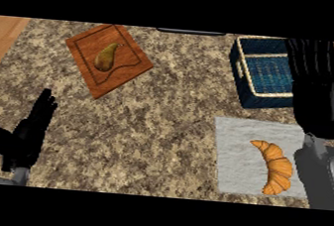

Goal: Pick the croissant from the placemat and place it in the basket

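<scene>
An orange croissant (274, 167) lies on a pale grey placemat (236, 155) at the lower right of the counter. Behind the placemat stands a dark blue basket (258, 67) with a tan rim, nothing visible inside it. My right hand (319, 92) is raised at the right edge, fingers straight and pointing away, covering the basket's right side; it holds nothing and sits above and beyond the croissant. My left hand (28, 131) rests open at the lower left, fingers up, far from the croissant.
A brown wooden cutting board (125, 74) lies at the upper left with a yellow-green pear (105, 56) on it. Speckled granite counter (161, 129) spans the middle. Wooden strips border the counter's left and right edges.
</scene>
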### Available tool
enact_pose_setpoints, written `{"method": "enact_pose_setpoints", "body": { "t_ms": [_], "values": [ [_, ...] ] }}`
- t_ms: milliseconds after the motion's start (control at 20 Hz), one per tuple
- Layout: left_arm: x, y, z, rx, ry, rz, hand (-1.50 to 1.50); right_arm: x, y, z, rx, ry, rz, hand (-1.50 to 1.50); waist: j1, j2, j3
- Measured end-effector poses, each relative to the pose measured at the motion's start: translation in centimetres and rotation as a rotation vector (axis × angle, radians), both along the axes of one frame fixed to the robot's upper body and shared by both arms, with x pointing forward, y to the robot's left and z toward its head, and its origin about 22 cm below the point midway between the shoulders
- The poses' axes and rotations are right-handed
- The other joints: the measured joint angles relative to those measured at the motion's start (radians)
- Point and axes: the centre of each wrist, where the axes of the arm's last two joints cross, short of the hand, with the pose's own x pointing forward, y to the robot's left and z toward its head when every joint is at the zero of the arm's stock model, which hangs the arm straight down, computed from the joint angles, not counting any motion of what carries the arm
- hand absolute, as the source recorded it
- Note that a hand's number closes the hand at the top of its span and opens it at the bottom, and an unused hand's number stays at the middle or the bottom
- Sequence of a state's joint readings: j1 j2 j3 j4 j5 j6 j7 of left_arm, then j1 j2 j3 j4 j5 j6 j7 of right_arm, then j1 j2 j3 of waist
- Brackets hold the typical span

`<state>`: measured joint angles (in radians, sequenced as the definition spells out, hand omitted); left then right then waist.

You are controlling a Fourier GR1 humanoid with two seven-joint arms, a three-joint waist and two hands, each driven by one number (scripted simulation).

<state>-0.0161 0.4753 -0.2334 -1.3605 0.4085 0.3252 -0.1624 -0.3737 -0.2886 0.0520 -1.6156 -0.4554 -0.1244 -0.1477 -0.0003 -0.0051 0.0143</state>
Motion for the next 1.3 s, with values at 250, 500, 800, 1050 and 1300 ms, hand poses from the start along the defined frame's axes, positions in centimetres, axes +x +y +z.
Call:
{"method": "enact_pose_setpoints", "body": {
  "t_ms": [250, 500, 800, 1050, 1300],
  "values": [
    [0.9, -1.2, 2.0, -0.017, -0.103, 0.0, 0.0, -3.9, -4.9, -2.5, -0.052, 0.114, -0.112, 1.5, -0.027, -0.003, -0.01],
    [1.0, -3.9, 3.4, -0.081, -0.172, -0.045, 0.0, -8.6, -4.2, -5.0, -0.263, 0.135, -0.093, -1.5, -0.034, -0.007, -0.013],
    [0.9, -5.6, 4.4, -0.104, -0.191, -0.072, 0.0, -12.1, -0.2, -6.5, -0.368, 0.24, -0.34, -1.5, -0.022, -0.004, -0.017],
    [0.9, -6.0, 4.9, -0.105, -0.204, -0.069, 0.0, -13.5, -3.5, -5.8, -0.591, 0.382, -0.62, -1.5, -0.034, -0.003, -0.024],
    [0.8, -5.8, 5.0, -0.099, -0.199, -0.064, 0.0, -15.1, -6.9, -2.8, -0.871, 0.567, -0.712, -1.5, -0.035, 0.0, -0.027]
  ]
}}
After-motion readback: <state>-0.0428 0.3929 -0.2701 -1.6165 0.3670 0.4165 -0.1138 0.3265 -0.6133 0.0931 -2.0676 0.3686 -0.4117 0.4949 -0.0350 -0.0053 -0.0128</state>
